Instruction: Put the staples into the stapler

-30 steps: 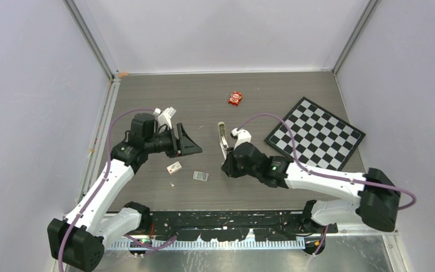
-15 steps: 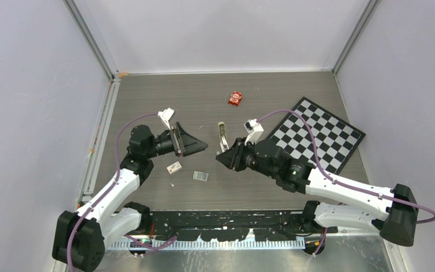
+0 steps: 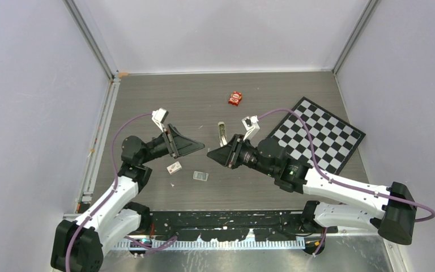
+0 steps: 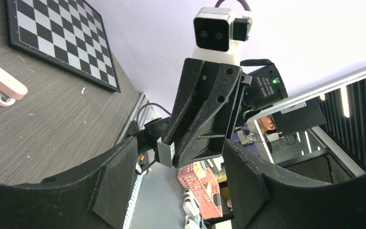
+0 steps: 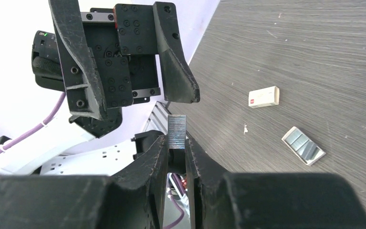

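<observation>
A: Pinching the staples (image 5: 177, 129) in the right gripper (image 5: 176, 149), clamped tight on the small silvery block, held up off the table (image 3: 164, 102). Which step, though?

B: Looks like a mid-air handover ahead of loading, or at least a showing of the block to the other arm. Sits face to face with the left gripper (image 3: 199, 147), just left of the stapler (image 3: 222, 136) and a little nearer.

A: And that left one?

B: Spread fairly wide, grasping nothing, touching nothing. Hangs near the block, not yet around it.

A: And the stapler?

B: Lies flat at mid-table, left of the board (image 3: 315, 134), untouched by either gripper. Can't tell from above whether opened.

A: So what next?

B: Probably calls for one of two moves: easing the left gripper around the free end of the block and closing gently, or carrying the block straight over to the stapler. Needs fine alignment either way. Risks snapping or dropping so thin a piece.

A: Any spares?

B: Seemingly more in the tray (image 5: 303, 145) on the near table, just right of the white box (image 5: 264, 97).
</observation>
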### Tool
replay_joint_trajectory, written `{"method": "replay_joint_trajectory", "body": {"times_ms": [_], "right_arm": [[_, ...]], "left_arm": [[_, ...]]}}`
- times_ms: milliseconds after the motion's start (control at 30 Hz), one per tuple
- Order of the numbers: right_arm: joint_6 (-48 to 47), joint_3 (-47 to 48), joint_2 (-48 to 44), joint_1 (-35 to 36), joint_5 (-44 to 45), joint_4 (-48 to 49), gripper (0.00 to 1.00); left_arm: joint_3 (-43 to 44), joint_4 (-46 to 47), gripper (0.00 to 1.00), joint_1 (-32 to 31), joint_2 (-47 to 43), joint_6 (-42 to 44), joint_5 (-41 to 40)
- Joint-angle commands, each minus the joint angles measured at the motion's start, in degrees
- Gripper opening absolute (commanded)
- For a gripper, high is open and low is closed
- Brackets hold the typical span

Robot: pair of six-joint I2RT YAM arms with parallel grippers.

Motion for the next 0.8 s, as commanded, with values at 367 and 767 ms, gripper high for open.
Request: {"method": "replay_joint_trajectory", "body": {"times_ms": [367,767], "right_arm": [[2.35,1.19,0.83,-0.12,-3.89,8.28,0.25],[2.3,2.46,2.11,-0.12,-3.75,10.0,0.26]], "left_arm": [[-1.22,12.93,0.6,-1.05,1.11,-8.74,-1.55],[-1.35,12.93,0.51,-1.96,0.47,-9.45,-1.89]]}}
